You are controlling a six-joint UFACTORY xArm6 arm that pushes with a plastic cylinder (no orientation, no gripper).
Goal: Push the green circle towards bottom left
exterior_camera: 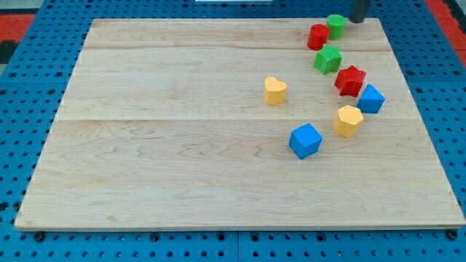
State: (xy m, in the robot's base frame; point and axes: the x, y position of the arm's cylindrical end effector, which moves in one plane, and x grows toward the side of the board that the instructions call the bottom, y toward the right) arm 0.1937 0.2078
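A: Broadly, what is laid out, largest first?

B: A pale wooden board (182,145) is seen on a blue pegboard (22,145). Eight small blocks are clustered in the board's upper right part. A blue cube (305,140) is placed lowest, with a yellow block (349,120) just to its right and a second blue block (371,98) above that. A red star-like block (350,80) is set just beside the second blue one. A yellow heart (274,90) is noted apart, towards the view's left.

A: And the green circle?

B: The green circle (336,25) is found at the board's top edge, touching or nearly touching a red block (318,36) on its lower left. A green star-like block (328,59) lies just below the red one. Both are placed on the bottom-left side of the circle.

A: The rod?

B: A dark rod is cut off by the view's top; my tip (358,20) is seen just to the right of the green circle, slightly above it. Contact cannot be told. No claw is fitted, so nothing is gripped.
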